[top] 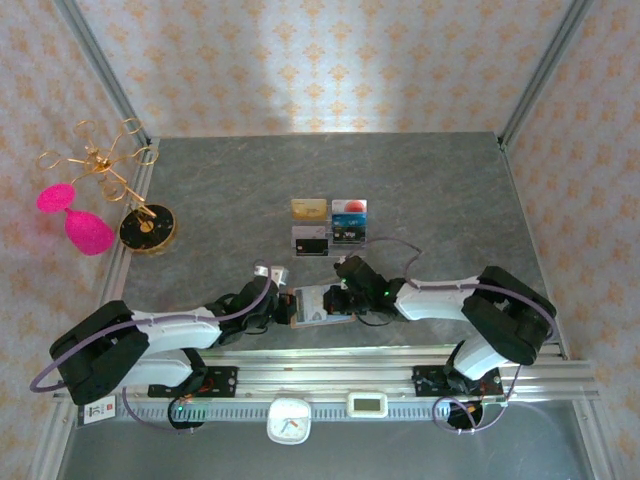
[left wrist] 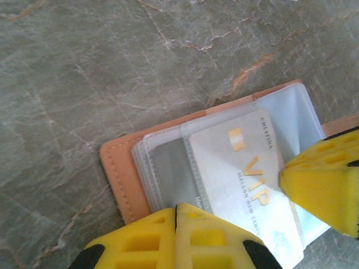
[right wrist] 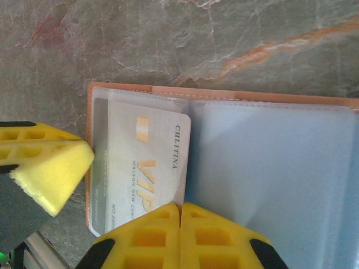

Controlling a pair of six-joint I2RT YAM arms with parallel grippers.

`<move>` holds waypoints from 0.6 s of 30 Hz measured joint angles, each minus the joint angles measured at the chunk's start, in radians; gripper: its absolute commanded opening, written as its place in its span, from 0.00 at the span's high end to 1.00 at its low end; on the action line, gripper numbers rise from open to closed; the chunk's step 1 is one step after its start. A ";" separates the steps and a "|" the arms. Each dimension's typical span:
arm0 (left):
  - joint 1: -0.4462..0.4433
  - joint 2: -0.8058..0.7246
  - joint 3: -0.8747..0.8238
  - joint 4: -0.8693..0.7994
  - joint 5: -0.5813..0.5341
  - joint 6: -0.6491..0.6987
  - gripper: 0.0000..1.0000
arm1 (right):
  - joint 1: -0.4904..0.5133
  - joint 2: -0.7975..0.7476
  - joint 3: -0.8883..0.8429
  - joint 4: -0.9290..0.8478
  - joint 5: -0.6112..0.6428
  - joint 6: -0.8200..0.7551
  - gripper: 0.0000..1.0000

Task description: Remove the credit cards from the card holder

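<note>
Pinkish-tan leather on grey: seeing the card holder [top: 322, 303] lying open on the table [top: 450, 190], clear sleeves facing up. Finding a silver VIP card [left wrist: 241, 168] lying across the holder's sleeves. Noting left jaws pressed together over the holder's edge, gripping nothing visible. Noting right jaws pressed together at that card's end, not managing to tell whether pinching it. Spotting about six credit cards [top: 311, 210] set in a clear rack beyond the holder, apart from it.

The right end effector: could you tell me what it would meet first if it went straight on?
Probably the silver VIP card in the card holder; the right end effector may already touch its near edge.
</note>
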 measured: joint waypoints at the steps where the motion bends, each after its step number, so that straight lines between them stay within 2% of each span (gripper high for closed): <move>1: 0.002 -0.016 0.000 -0.016 -0.001 0.004 1.00 | 0.000 0.000 -0.001 0.000 0.001 0.001 1.00; 7: -0.023 -0.112 0.016 -0.042 -0.006 0.018 1.00 | 0.000 0.000 -0.004 0.011 -0.002 0.003 1.00; 11: -0.073 -0.050 0.064 -0.026 -0.003 0.019 1.00 | 0.000 0.000 -0.004 0.020 -0.006 0.003 0.93; 14: -0.077 0.003 0.068 -0.010 -0.002 0.018 1.00 | 0.000 0.000 -0.004 0.023 -0.006 0.002 0.88; 15: -0.077 0.027 0.068 -0.009 -0.002 0.018 1.00 | 0.000 0.000 -0.004 0.024 -0.006 0.000 0.88; 18: -0.077 0.054 0.066 -0.011 0.000 0.017 1.00 | 0.000 0.000 -0.008 0.029 -0.006 0.005 1.00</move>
